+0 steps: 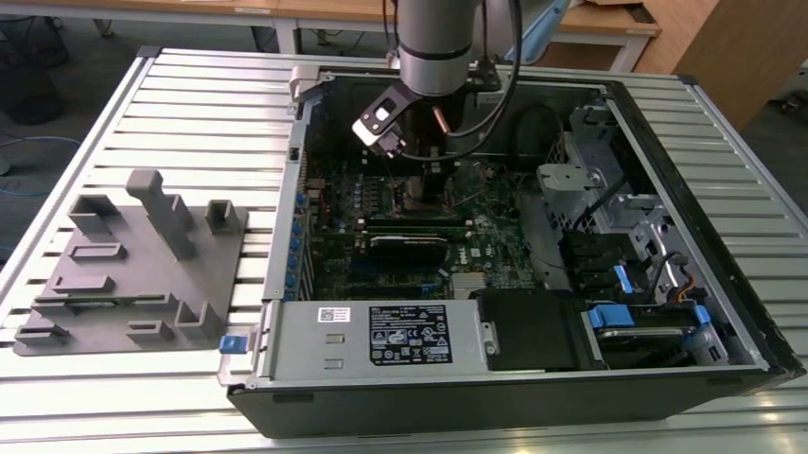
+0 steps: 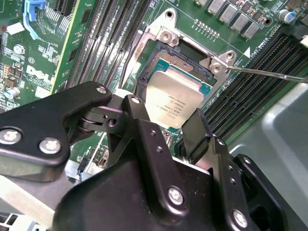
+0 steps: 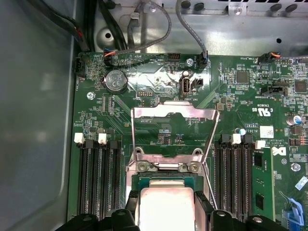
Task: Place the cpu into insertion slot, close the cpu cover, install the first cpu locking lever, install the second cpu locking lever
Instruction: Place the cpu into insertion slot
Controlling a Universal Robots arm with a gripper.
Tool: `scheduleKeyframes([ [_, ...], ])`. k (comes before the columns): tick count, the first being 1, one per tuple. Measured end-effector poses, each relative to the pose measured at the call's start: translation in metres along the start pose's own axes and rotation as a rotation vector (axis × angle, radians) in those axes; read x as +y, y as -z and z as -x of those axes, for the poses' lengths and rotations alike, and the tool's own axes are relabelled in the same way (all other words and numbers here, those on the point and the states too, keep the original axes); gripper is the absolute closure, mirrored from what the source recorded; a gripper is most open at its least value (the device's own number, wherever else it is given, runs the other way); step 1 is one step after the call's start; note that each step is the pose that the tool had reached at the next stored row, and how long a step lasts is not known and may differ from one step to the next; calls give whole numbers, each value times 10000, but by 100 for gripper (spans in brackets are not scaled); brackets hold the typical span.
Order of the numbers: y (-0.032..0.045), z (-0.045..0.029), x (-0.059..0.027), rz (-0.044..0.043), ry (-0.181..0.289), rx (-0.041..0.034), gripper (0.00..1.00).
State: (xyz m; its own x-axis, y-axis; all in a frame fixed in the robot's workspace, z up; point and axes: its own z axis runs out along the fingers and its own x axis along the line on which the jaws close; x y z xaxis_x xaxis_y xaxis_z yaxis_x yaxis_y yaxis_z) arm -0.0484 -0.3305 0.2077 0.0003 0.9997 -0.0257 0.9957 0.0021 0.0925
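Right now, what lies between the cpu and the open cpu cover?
In the first wrist view, the hinge bracket with two screws lies between the cpu and the cpu cover.

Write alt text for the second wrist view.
A black gripper holds a square silver chip over the open socket on a green circuit board, with long black memory slots on either side.

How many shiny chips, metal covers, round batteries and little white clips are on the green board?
In the first wrist view:
cpu: 1
cover: 1
battery: 1
white clips: 4
Total: 7
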Motion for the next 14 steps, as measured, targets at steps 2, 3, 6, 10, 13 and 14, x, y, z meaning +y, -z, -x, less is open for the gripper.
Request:
scheduleKeyframes([
  [2,-8,0,-1,0,0,0,46],
  [3,-14,0,-1,0,0,0,46],
  [6,-27,0,-3,-1,0,-1,46],
  [10,-32,-1,-3,-1,0,-1,46],
  [13,-39,-2,-3,2,0,4,46],
  [14,-43,-2,-4,1,0,2,46],
])
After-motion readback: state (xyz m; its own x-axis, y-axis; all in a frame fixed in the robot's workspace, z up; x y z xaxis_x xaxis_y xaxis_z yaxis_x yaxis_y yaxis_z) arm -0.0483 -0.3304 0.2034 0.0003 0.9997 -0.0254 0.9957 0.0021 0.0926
